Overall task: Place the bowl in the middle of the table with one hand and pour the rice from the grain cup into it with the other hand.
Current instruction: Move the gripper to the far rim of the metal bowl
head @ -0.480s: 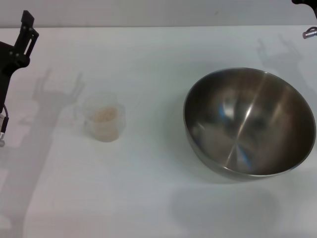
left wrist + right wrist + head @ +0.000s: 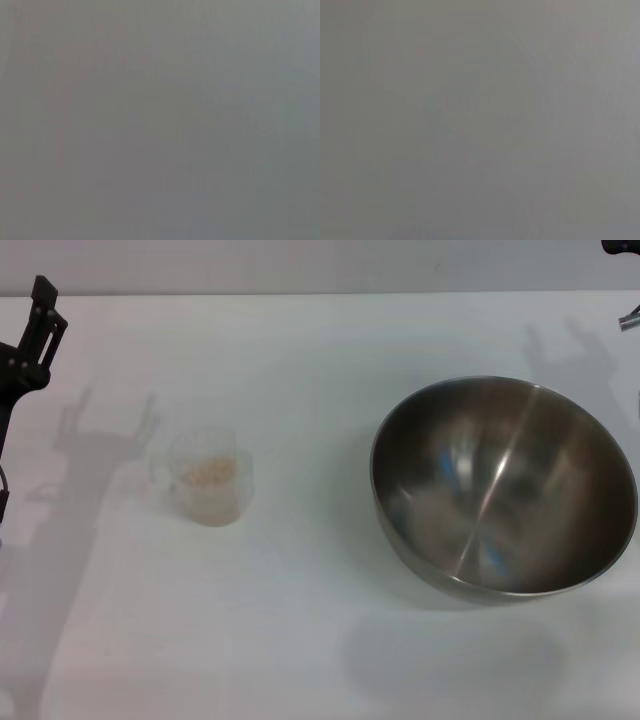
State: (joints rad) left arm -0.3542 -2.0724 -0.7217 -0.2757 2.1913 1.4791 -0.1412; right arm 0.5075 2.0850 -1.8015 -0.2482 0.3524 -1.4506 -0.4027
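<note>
The large round stainless-steel bowl point(image 2: 505, 488) stands on the right part of the plain white table point(image 2: 300, 620), upright and empty, its shiny inside showing only reflections. The small transparent plastic grain cup point(image 2: 206, 478) stands upright on the left part, well apart from the bowl, with a little heap of whitish-beige rice point(image 2: 210, 471) at its bottom.

The left gripper point(image 2: 30, 330) hangs at the left edge of the head view, above the table and apart from the cup; it holds nothing, and its fingers are wide open. Of the right gripper point(image 2: 625, 280) only a small piece shows at the top right corner, so its state cannot be told. Both wrist views show only a flat grey surface.

I judge that the task is at its very beginning: no object is grasped. The next move probably calls for the right arm to come down to the bowl's rim and bring it toward the middle.
</note>
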